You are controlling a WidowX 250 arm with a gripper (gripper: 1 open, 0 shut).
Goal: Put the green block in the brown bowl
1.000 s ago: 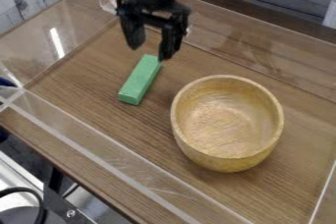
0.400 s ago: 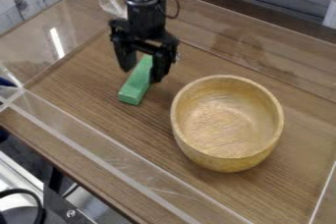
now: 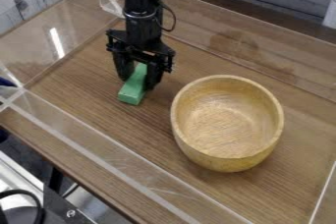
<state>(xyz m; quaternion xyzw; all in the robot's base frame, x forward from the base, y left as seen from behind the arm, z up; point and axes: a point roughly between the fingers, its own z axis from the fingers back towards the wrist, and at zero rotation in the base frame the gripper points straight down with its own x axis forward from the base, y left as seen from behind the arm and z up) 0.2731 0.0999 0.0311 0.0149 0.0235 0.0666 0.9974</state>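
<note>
A lab-like test bench: a wooden tabletop (image 3: 92, 120) fenced by clear acrylic walls (image 3: 79, 135).

Gripper (image 3: 138, 74) straddles the green block (image 3: 132, 92), fingers either side, left of the brown bowl (image 3: 227, 122) on a wooden table (image 3: 105, 140).

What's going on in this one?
A single robot arm has its gripper pointed straight down over the green block, a finger on either side of the block's far end. The block lies flat on the wooden table and has not been lifted. Whether the fingers already pinch it cannot be told. The brown bowl sits empty to the right, apart from the block.
</note>
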